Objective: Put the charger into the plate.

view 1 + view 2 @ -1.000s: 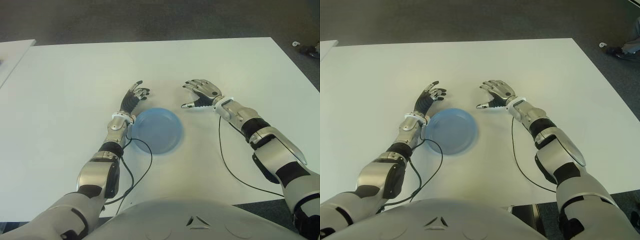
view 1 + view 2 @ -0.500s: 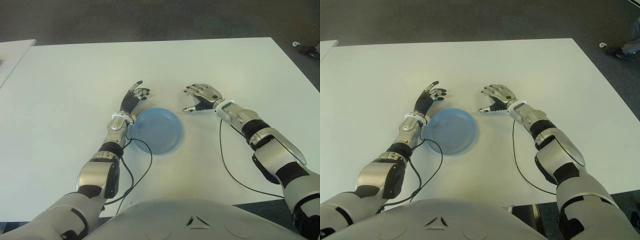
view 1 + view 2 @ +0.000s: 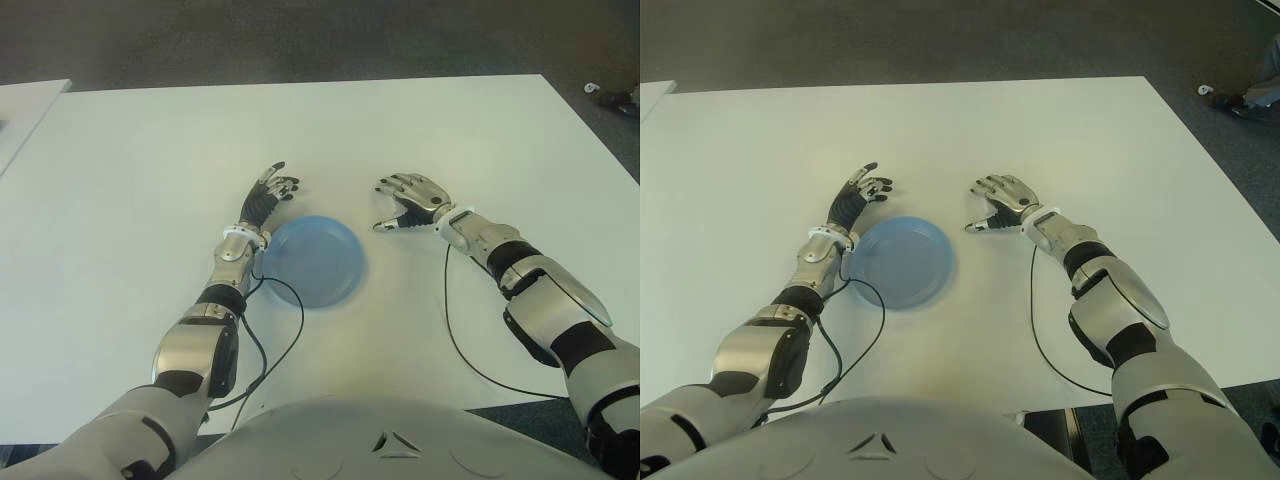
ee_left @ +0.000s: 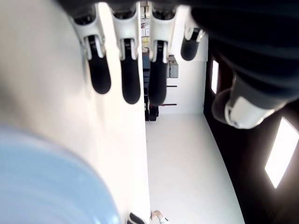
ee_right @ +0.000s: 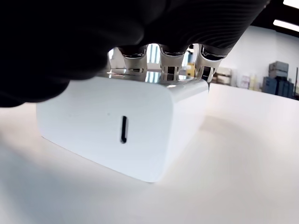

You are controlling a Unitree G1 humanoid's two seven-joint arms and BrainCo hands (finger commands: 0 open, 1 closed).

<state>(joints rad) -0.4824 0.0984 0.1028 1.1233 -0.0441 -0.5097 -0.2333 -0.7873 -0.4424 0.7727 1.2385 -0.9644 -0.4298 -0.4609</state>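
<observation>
A white charger [image 5: 121, 130] with a slot port lies flat on the white table [image 3: 450, 130]. It shows only in the right wrist view, right under my right palm; in the eye views the hand hides it. My right hand [image 3: 405, 203] hovers low over it, a little right of the blue plate [image 3: 315, 260]. Its fingers [image 5: 169, 65] are spread past the charger's far edge, not closed on it. My left hand [image 3: 272, 190] is open beside the plate's far left rim, fingers [image 4: 131, 77] stretched out and holding nothing.
A black cable [image 3: 455, 330] runs from my right wrist back toward my body. Another black cable [image 3: 285, 335] loops from my left forearm past the plate's near left edge. A second white table's corner [image 3: 25, 110] shows at the far left.
My right hand has drifted slightly right and toward me, sinking lower over the charger. My left hand and the plate have stayed where they were.
</observation>
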